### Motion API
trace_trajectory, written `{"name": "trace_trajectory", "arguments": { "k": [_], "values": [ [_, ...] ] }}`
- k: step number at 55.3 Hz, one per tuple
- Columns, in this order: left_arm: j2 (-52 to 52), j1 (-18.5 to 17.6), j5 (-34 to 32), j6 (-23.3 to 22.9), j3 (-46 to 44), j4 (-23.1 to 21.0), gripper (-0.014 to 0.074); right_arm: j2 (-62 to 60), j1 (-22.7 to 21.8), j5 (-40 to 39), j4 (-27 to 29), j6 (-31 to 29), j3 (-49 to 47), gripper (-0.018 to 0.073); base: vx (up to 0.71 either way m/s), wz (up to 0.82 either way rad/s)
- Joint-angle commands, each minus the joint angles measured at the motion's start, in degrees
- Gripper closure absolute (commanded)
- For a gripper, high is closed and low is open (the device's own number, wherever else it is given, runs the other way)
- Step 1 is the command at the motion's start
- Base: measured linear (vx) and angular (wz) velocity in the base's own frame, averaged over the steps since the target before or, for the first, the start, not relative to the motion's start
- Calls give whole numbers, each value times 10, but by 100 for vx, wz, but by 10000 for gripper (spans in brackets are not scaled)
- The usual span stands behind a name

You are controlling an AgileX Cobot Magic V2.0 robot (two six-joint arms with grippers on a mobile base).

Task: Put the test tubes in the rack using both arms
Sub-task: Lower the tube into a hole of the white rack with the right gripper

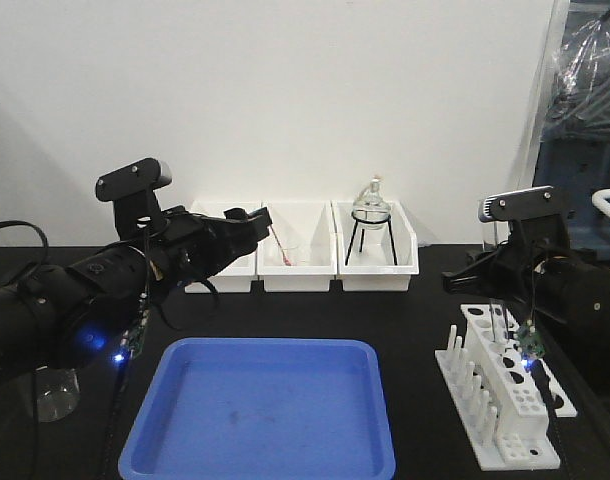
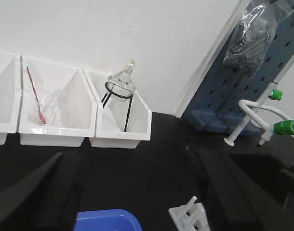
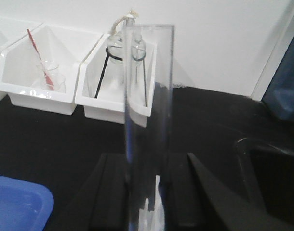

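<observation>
At far left, the left end effector (image 2: 132, 159) is wide open and holds nothing. It points toward the white bins (image 1: 300, 275) at the far edge of the tabletop (image 1: 415, 320), above the far left corner of the blue tray (image 1: 270, 345).

To the right, the right end effector (image 3: 147, 192) is closed on a test tube (image 3: 148, 86), gripping it around the middle of the glass. The tube stands upright above the far end of the rack (image 1: 505, 420), which sits near the right edge.

The main risk is misalignment. The tube's bottom is hidden, so it may meet the top plate rather than a hole. Pushing down then could slide the smooth glass in the grip, crack it, or tip the light rack. Letting go too early would drop the tube askew.
</observation>
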Motion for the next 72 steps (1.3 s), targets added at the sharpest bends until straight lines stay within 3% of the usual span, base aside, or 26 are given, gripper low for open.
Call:
{"name": "trace_trajectory", "arguments": {
  "k": [1,15,17,21,27,38,44,51,72],
  "values": [
    [-33,-2,-43,-1,-19,-5,21,-31,-1,-37,-11,34,-18,571,0,0],
    [-33,-2,-43,-1,-19,-5,21,-31,-10,-13,-35,49,-27,571,0,0],
    [-33,-2,-43,-1,-19,-5,21,-31,-16,-16,-70,73,-27,571,0,0],
    [-33,-2,-43,-1,-19,-5,21,-31,-30,-23,-153,177,-27,571,0,0],
    [-33,-2,-43,-1,-19,-5,21,-28,-56,-52,-225,307,-27,571,0,0],
    [-33,-2,-42,-1,-19,-5,21,-20,-68,-119,-262,327,-27,571,0,0],
    [-33,-2,-42,-1,-19,-5,21,5,-70,-127,-307,379,-24,571,0,0],
    [-33,-2,-41,-1,-19,-5,21,31,-70,-190,-380,435,-24,571,0,0],
    [-33,-2,-38,-1,-19,-5,21,64,-70,-266,-375,443,-24,571,0,0]
  ]
}}
